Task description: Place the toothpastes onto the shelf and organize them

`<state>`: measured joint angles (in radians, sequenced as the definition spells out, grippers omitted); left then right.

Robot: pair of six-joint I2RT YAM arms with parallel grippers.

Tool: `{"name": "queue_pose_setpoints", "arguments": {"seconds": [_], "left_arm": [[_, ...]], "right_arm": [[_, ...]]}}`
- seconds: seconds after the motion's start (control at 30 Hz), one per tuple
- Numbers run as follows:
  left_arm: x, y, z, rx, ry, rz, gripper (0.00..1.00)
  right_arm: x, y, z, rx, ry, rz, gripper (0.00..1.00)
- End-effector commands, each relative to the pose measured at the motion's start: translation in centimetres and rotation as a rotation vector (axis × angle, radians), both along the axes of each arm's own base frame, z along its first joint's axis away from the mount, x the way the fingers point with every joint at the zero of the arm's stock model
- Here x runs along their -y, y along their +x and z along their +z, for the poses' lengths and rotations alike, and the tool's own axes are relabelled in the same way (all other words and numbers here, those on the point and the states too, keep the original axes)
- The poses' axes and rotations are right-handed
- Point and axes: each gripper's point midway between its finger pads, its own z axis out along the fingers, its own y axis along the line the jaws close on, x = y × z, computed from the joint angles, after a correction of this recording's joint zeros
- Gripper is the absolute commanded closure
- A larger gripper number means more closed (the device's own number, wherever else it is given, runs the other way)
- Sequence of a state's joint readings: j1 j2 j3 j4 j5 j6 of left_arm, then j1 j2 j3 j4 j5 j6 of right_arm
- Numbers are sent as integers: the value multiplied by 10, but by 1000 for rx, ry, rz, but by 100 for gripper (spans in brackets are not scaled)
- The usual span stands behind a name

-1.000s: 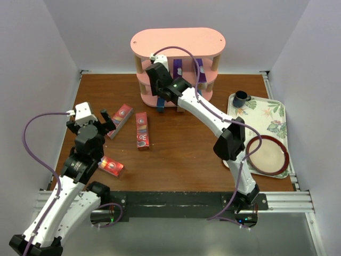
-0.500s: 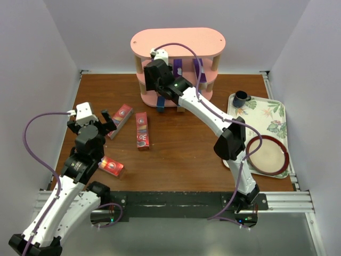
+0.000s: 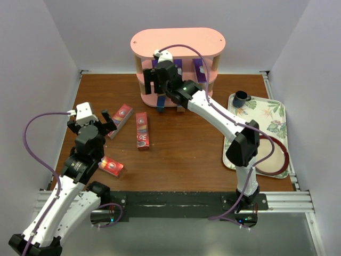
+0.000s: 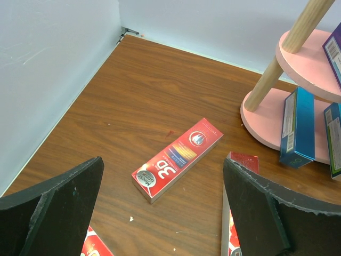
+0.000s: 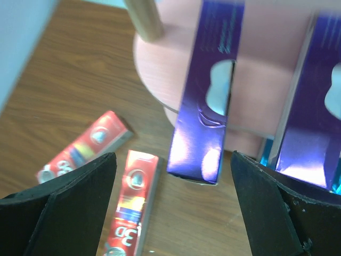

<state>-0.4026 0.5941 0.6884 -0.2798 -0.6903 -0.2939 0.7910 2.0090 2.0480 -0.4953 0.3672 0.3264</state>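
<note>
Presently we list: right gripper (image 5: pixel 173 205), released, its jaws wide on either side of a purple carton (image 5: pixel 205 106) and clear of it; that carton lying flat on the pink shelf (image 3: pixel 178 41), below the top board; second purple carton (image 5: pixel 309 122) just beside it, also lying flat; blue carton (image 4: pixel 297 127) lying flat on the lowest board, by a wooden post; left gripper (image 4: pixel 162 208), likewise released and holding nothing, above the table (image 3: pixel 186 154); three red cartons flat on the wood, well apart from the shelf: first red carton (image 4: pixel 177 159) between the jaws' line of view, second red carton (image 4: pixel 237 202) beside the finger at the right of the wrist view, third red carton (image 3: pixel 111 166) nearest the arm bases.
</note>
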Motion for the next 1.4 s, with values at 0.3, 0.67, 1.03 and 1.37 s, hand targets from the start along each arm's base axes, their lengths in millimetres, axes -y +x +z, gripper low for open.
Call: {"name": "queue_pose_setpoints", "arguments": {"seconds": [0.3,0.67,1.03,1.37], "left_arm": [[0,0,1,16,10,-3,0],[1,0,1,14,12,-7,0],[1,1,0,12,13,-10,0],[2,1,1,15,12,-13,0]], "right_arm": [[4,1,25,60,50,-22,7],[-6,0,9,26,42,16,4],[-35,-6,14,11,109,152,5],[-27,-23,33,31,133,192,5]]}}
